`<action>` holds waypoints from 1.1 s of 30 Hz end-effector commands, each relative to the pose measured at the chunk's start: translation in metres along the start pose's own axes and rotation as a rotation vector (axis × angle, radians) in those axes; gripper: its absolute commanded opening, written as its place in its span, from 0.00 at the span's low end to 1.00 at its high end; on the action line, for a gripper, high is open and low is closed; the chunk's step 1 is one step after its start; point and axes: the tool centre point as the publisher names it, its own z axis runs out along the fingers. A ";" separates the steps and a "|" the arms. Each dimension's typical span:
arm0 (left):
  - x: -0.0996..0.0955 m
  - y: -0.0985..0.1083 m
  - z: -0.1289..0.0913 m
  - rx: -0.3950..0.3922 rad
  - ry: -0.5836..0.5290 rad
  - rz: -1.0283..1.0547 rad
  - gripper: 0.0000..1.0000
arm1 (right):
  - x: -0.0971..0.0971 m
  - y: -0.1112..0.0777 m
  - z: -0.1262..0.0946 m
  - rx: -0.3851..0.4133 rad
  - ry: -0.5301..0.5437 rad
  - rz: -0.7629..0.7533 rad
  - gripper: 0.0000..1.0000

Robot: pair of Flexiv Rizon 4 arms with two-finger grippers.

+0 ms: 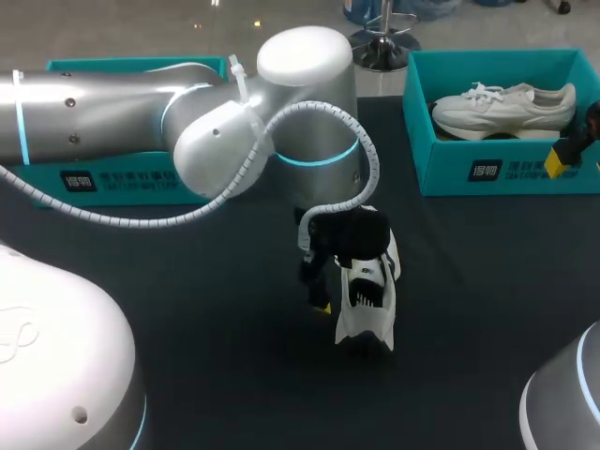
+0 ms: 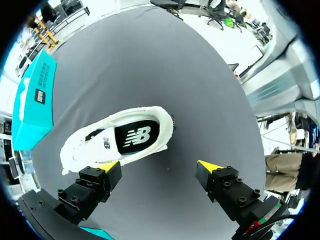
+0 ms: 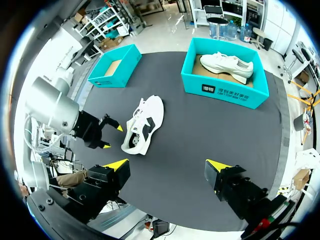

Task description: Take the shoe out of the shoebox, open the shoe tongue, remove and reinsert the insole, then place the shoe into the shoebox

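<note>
While the shoe [image 1: 367, 300] lies mid-table [image 1: 469, 309] just beside the released left gripper [image 2: 157, 165], the right gripper [image 3: 167, 162] likewise spread and empty, it appears light and pliable, best taken at the heel collar.

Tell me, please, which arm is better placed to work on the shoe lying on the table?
Left. The left claw is open and hangs right beside the shoe. The right claw is open too, but far off, short of the shoebox holding a second shoe.
</note>
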 end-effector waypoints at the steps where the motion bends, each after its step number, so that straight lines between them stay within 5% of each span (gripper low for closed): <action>1: -0.001 -0.001 0.000 -0.003 0.005 -0.173 1.00 | 0.000 0.003 0.000 0.007 0.001 0.001 1.00; 11: 0.018 -0.037 0.019 -0.112 -0.030 -0.232 1.00 | 0.000 0.003 0.000 0.007 0.001 0.001 1.00; 17: 0.026 -0.052 0.028 -0.106 -0.010 -0.217 1.00 | 0.000 0.003 0.000 0.007 0.001 0.001 1.00; 33: 0.011 -0.047 0.048 -0.118 0.016 -0.251 1.00 | 0.000 0.003 0.000 0.007 0.001 0.001 1.00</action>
